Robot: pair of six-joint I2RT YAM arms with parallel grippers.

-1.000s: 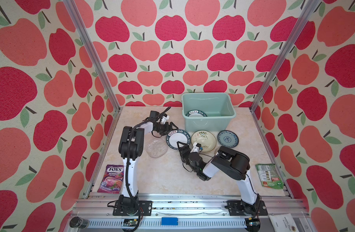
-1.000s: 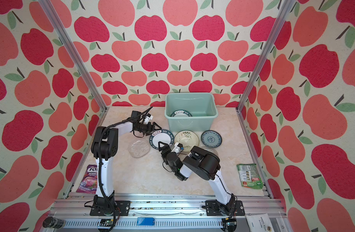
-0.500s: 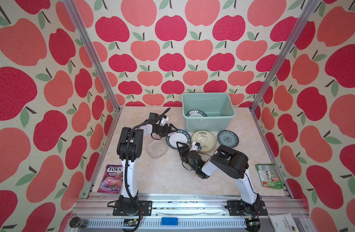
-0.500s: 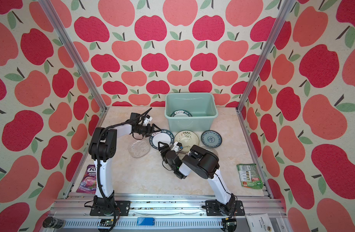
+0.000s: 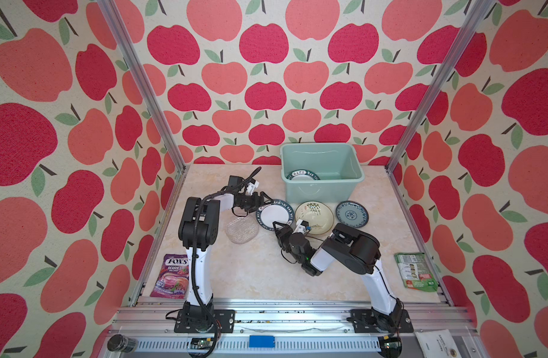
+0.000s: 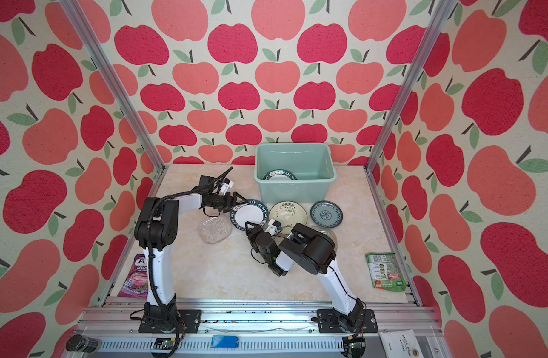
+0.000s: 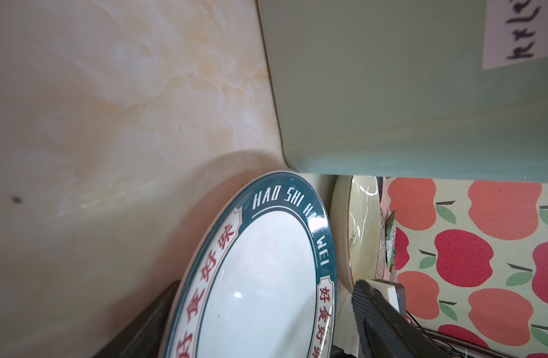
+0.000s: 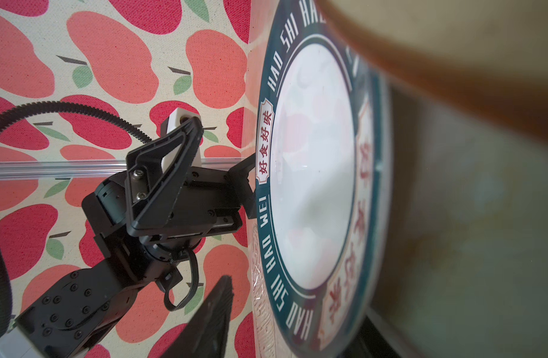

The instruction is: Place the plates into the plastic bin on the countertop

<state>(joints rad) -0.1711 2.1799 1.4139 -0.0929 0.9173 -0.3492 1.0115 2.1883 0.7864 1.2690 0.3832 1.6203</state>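
The bin [image 5: 316, 192] stands at the back of the bench [image 5: 251, 279], right of centre and close to the back wall. It holds one lettered plate [image 5: 303, 175] at its front left, partly hidden by the front wall.

A twin plate [image 5: 275, 214] lies on the bench just in front of the bin's left corner. A floral plate [image 5: 316, 214] and a blue plate [image 5: 351, 214] lie in a row to its right, and a glass plate [image 5: 242, 229] is just beside it on the left.

The left gripper [image 5: 264, 198] is spread wide over the twin plate's far left rim. In the left wrist view its fingers [image 7: 378, 307] stand clear on either side.

The right gripper [image 5: 279, 225] straddles the near right rim, half apart. I cannot tell whether its fingers [image 8: 213, 310] press on the plate.

The front middle of the bench is bare. A purple packet [image 5: 173, 276] lies at the left rail and a green packet [image 5: 415, 271] at the right.
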